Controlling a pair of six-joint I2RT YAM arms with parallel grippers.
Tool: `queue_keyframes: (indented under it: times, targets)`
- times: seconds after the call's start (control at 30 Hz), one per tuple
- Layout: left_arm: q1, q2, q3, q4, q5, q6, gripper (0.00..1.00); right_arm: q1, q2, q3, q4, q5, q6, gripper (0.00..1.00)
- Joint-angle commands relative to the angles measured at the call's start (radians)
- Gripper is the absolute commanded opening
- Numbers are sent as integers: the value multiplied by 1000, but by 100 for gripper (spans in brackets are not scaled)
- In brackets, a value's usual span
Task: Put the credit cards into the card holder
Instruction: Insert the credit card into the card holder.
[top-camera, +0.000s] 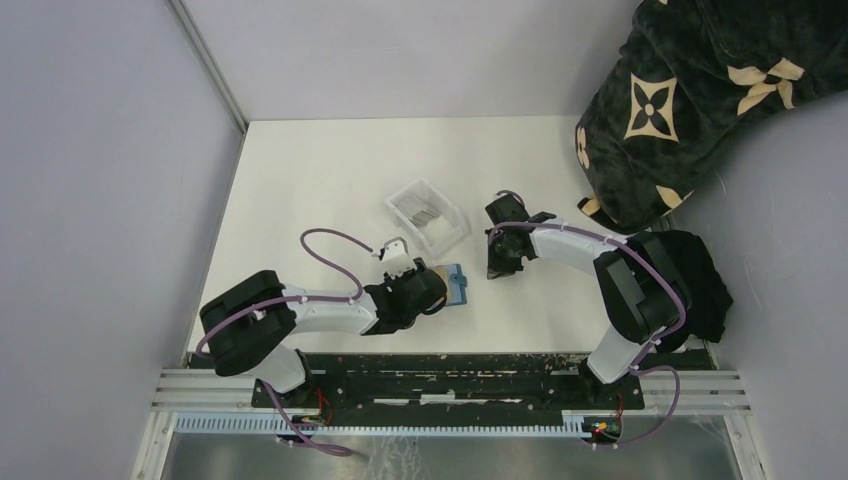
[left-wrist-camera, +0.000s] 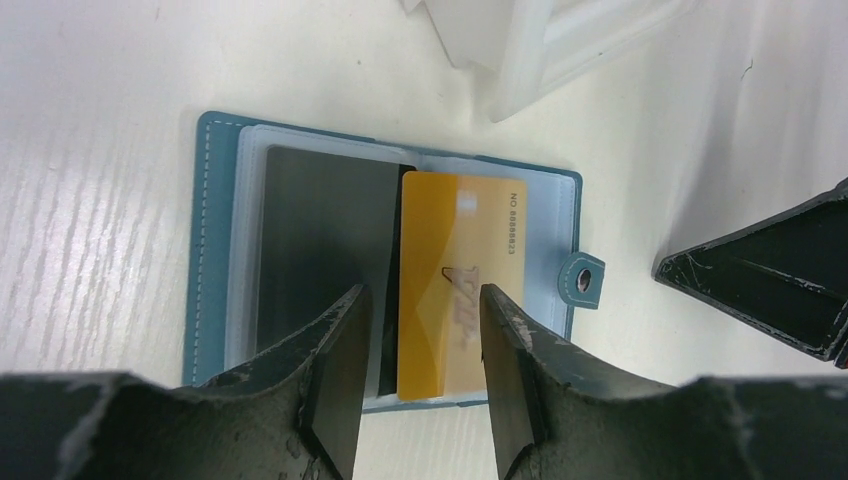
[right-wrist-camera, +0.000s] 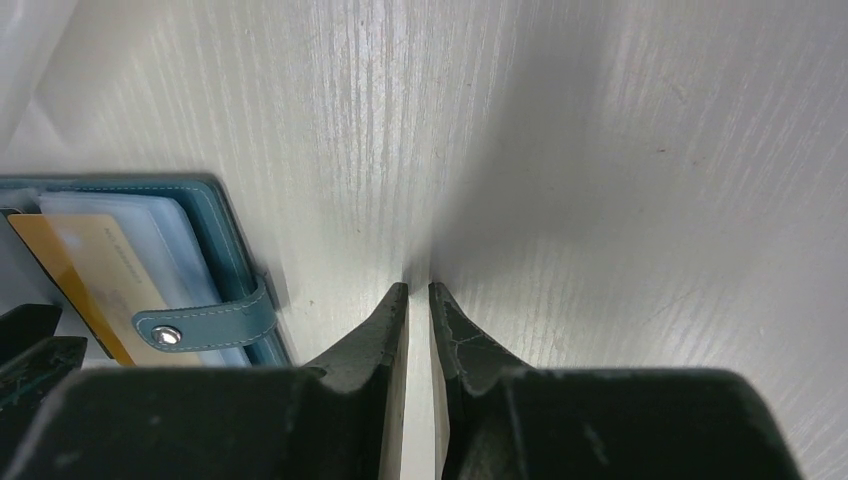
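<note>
My left claw (left-wrist-camera: 420, 298) hangs released over the open card holder (left-wrist-camera: 212, 250), mid-bench toward the near edge. On it lie a gold card (left-wrist-camera: 455, 225) printed "NO 8888…" and a dark card (left-wrist-camera: 320, 220). My right claw (right-wrist-camera: 419, 290) is clenched empty beside the holder's right-edge side.

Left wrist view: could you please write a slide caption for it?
Open left hand poised over a gold-yellow plastic card lying on the open teal-blue folding wallet.

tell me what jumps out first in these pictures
A gold-yellow plastic card lies on the open teal-blue folding wallet, beside a dark grey card, with the left arm's fingers open above it. In the overhead view, a black plush fabric with cream flower shapes fills the far right corner.
</note>
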Motion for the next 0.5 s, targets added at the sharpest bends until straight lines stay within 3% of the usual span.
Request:
queue_keyframes:
  times: [0.0,0.47]
  targets:
    - [3,29,41,24,-28,74,51,7,16,29,14,11,-4,19]
    - [26,95,72,19,38,114,50,6,22,36,18,2,-4,19]
